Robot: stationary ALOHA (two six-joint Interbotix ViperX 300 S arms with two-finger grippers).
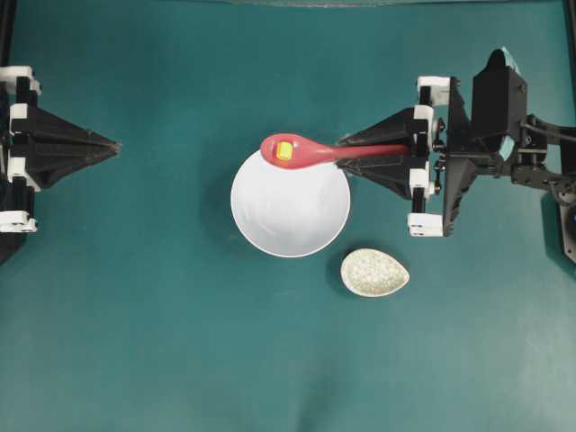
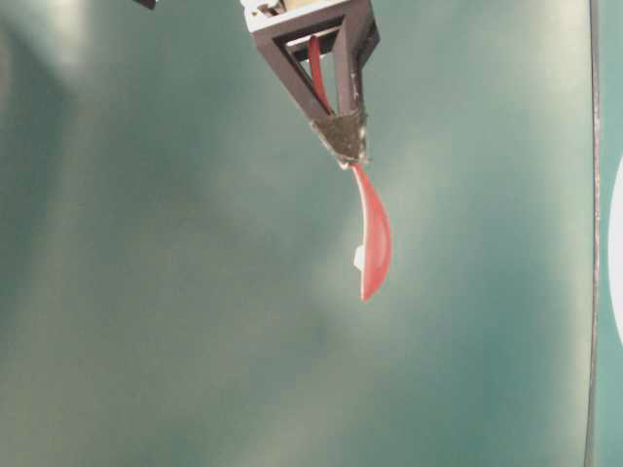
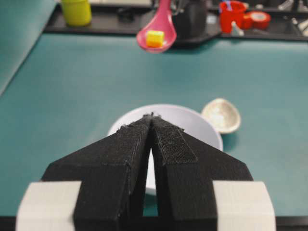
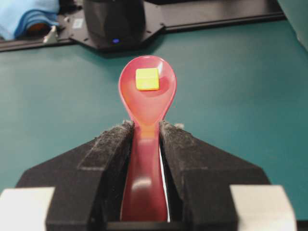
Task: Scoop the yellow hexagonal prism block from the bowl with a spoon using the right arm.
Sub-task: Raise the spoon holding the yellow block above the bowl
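My right gripper (image 1: 345,144) is shut on the handle of the red-pink spoon (image 1: 310,151) and holds it level above the far rim of the white bowl (image 1: 290,216). The small yellow block (image 1: 284,151) lies in the spoon's scoop; it also shows in the right wrist view (image 4: 147,79) on the spoon (image 4: 147,103) and in the left wrist view (image 3: 155,38). The bowl (image 3: 192,122) holds nothing that I can see. My left gripper (image 1: 115,144) is shut and empty at the left, well away from the bowl.
A small speckled beige oval dish (image 1: 374,273) lies just right of and below the bowl. In the left wrist view a yellow cup (image 3: 76,11) and red items (image 3: 231,14) stand beyond the table's far edge.
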